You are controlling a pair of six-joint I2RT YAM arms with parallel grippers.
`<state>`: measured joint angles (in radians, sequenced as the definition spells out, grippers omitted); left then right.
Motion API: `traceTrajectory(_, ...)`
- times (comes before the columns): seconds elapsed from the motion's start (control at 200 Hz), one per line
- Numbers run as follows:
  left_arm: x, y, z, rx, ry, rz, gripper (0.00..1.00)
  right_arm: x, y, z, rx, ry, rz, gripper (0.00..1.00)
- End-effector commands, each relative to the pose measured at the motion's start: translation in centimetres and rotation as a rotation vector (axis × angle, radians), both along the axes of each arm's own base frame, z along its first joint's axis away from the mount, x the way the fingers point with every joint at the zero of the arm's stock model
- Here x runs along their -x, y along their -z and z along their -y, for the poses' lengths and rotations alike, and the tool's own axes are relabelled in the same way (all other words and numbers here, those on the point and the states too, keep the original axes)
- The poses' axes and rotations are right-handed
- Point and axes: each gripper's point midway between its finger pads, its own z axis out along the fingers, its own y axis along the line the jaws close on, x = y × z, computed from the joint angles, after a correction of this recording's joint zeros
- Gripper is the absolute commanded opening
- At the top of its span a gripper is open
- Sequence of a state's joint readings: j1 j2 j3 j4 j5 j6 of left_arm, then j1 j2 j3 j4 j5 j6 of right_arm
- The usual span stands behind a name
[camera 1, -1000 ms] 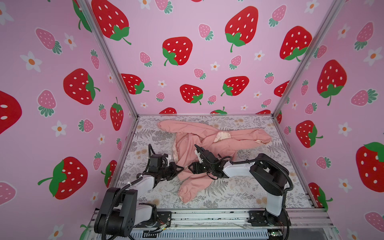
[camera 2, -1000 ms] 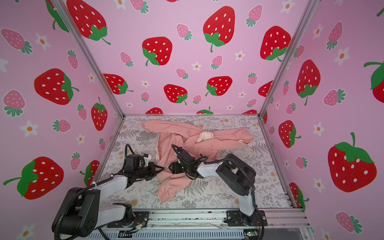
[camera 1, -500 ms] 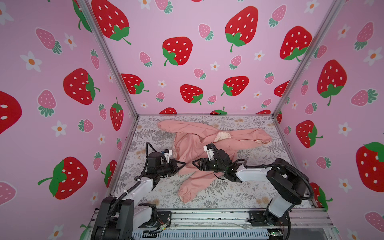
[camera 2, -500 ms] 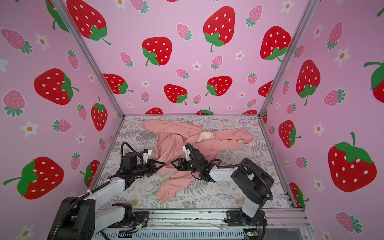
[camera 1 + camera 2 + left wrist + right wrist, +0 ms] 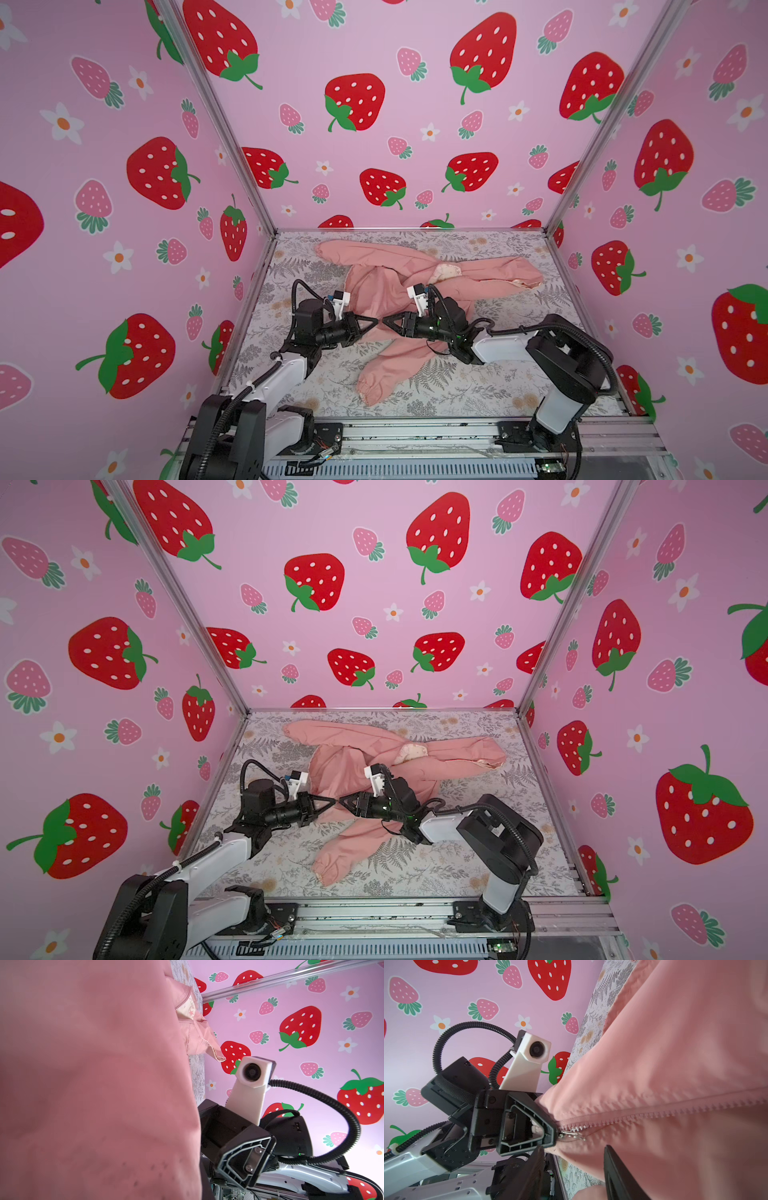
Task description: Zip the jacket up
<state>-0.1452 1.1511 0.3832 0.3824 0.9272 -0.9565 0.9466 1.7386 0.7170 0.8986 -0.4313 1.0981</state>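
Right hand (image 5: pixel 385 321) nearer jacket (image 5: pixel 380 286) edge, apparently

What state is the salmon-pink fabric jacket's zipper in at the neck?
Open: on the jacket, zipper edges part there, baring cream printed lining.

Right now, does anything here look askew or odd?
The jacket lies twisted on the table, not flat: its sleeves splay different ways, one cuff toward the front edge, and cream lining shows at the neck. The left pincer pinches the fabric beside the zipper slider. Nothing looks damaged.
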Motion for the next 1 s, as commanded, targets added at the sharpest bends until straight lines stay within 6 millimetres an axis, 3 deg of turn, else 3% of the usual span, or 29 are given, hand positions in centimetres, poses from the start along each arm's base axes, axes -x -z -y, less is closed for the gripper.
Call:
traceTrajectory(0.0,-0.38,-2.34,0.79,0.048,0.045,0.033,0.00,-0.42,-1.79,-0.85,-0.062,-0.017,0.040,0.49)
traceTrajectory(0.585,-0.30,-2.40,1.03,0.073,0.061,0.014,0.00,-0.86,-2.10,-1.75,-0.128,-0.048,0.021,0.38)
traceTrajectory(0.995,-0.43,-2.33,0.99,0.071,0.055,0.013,0.00,-0.53,-2.52,-1.24,-0.165,-0.044,0.004,0.23)
